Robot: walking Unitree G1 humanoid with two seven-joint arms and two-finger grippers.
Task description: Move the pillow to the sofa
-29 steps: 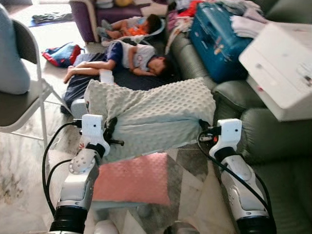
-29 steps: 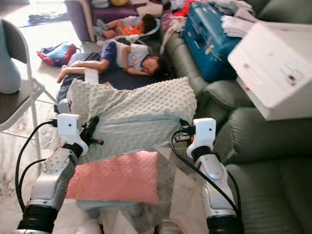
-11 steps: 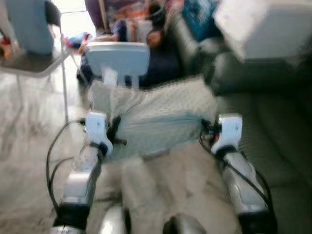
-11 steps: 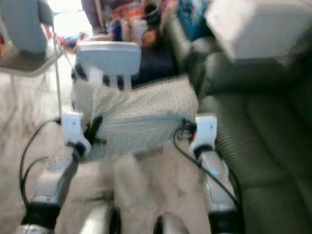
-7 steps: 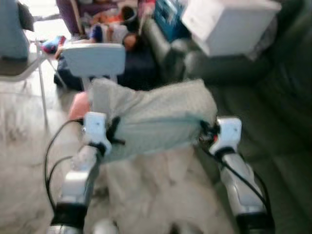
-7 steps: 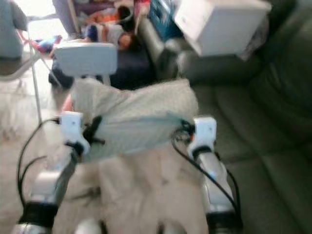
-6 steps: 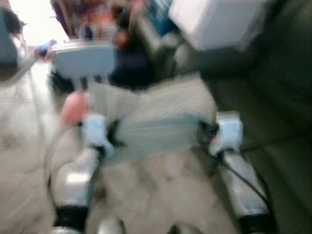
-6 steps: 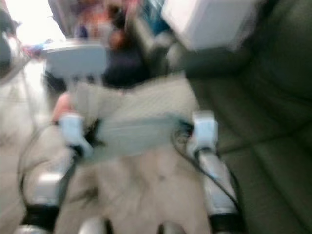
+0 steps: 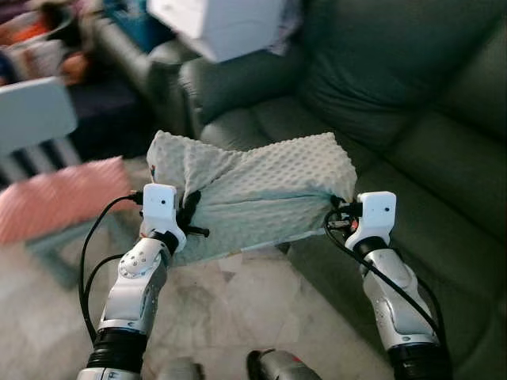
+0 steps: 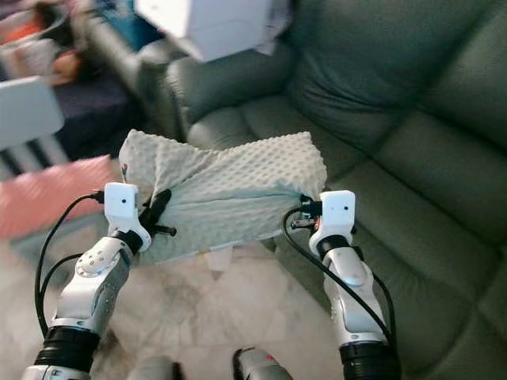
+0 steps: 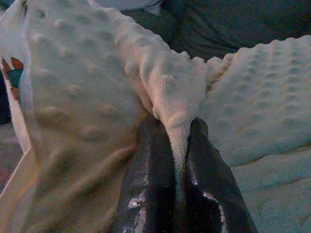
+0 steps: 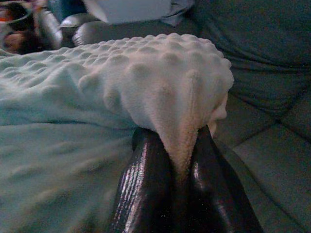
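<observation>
A pale green dimpled pillow [image 9: 253, 194] hangs in the air between my two arms, in front of the dark green sofa [image 9: 412, 150]. My left gripper [image 9: 190, 212] is shut on a fold of the pillow's left end, and its fingers [image 11: 146, 194] pinch the fabric in the left wrist view. At the pillow's right corner my right gripper [image 9: 334, 215] is shut on the fabric, with black fingers [image 12: 146, 189] clamped around a bunched edge. The pillow's far edge reaches over the front of the sofa seat.
A white box [image 9: 222, 28] rests on the sofa's arm at the back. A pink cushion [image 9: 55, 198] lies on a low pale stand at my left, and behind it is a light blue chair back [image 9: 32, 115]. People lie on the floor far left.
The view has swung right, so the sofa now lies ahead and the people and pink cushion have slid left. Both grippers keep their hold on the pillow.
</observation>
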